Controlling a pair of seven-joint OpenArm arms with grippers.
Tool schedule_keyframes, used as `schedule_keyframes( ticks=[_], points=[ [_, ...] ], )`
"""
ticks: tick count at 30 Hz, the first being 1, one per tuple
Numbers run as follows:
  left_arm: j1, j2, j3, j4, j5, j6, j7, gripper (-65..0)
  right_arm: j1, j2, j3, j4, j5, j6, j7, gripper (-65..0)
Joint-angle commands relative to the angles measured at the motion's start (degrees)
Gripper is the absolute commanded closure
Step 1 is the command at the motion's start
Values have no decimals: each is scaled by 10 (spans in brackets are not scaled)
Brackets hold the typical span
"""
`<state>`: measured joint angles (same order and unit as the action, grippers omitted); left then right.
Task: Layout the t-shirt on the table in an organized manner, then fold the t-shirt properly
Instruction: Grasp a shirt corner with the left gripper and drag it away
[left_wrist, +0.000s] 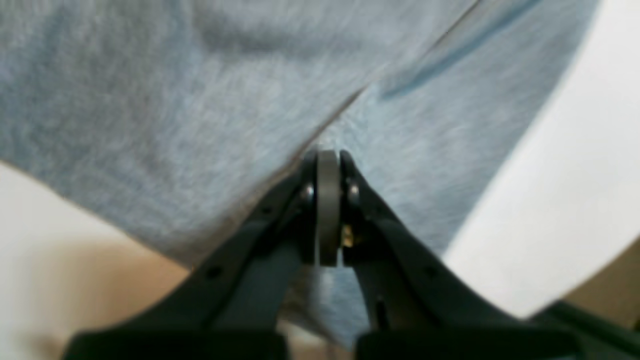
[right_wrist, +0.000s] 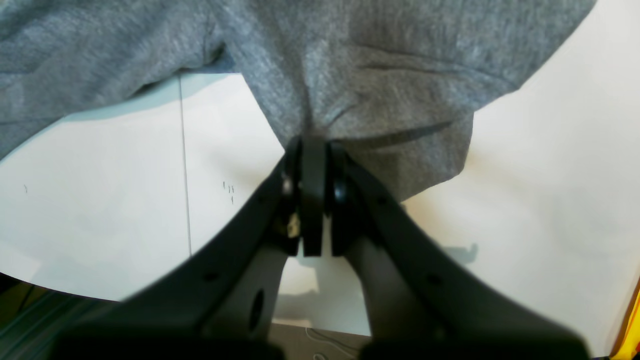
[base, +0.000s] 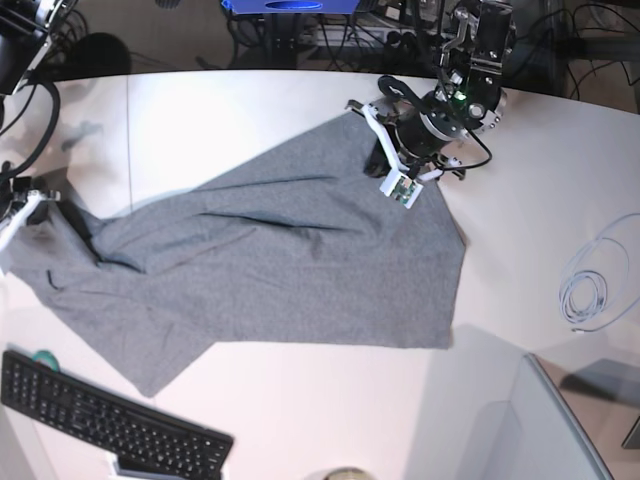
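Cloth fills most of what we see: the t-shirt (base: 290, 270) lies spread across the table (base: 300, 420), stretched slantwise between our two claws. Our left gripper (left_wrist: 328, 156) has its jaws pressed together, and grey knit bunches right at their tips, so it has a pinch of the shirt; a seam line runs away from the tips into the fabric ahead. Off to the right of this claw the white tabletop shows, and the view here is blurred. Our right gripper (right_wrist: 314, 142) is likewise clamped tight on a fold of the t-shirt, the cloth puckering into creases just above its tips. Below and to either side of this claw the table lies bare, with a thin dark seam line (right_wrist: 185, 165) to its left. In the base view the keyboard (base: 105, 425) sits near the shirt's lower corner, apart from it, and a coiled cable (base: 590, 285) lies well apart from the left claw.
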<state>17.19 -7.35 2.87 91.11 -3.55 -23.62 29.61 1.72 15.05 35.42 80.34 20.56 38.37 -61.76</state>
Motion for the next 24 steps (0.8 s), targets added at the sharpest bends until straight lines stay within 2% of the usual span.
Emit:
schedule_keyframes(
  ticks=[1,5,10,18,24],
  points=[
    [3,-10,-2,25,-14,-1,4,0,9,12,2,9,7,1,7,-2],
    [25,-15,-2,71,-50,-1,17,0,9,12,2,9,7,1,7,-2],
    [82,-23,12,128,-55,-1,24,0,9,12,2,9,7,1,7,-2],
    [155,-24,103,124,-53,-1,30,0,9,6,2,8,7,1,7,-2],
    [161,-24,163,114,-54,-1,31,0,9,-6,1,8,7,1,7,-2]
  ],
)
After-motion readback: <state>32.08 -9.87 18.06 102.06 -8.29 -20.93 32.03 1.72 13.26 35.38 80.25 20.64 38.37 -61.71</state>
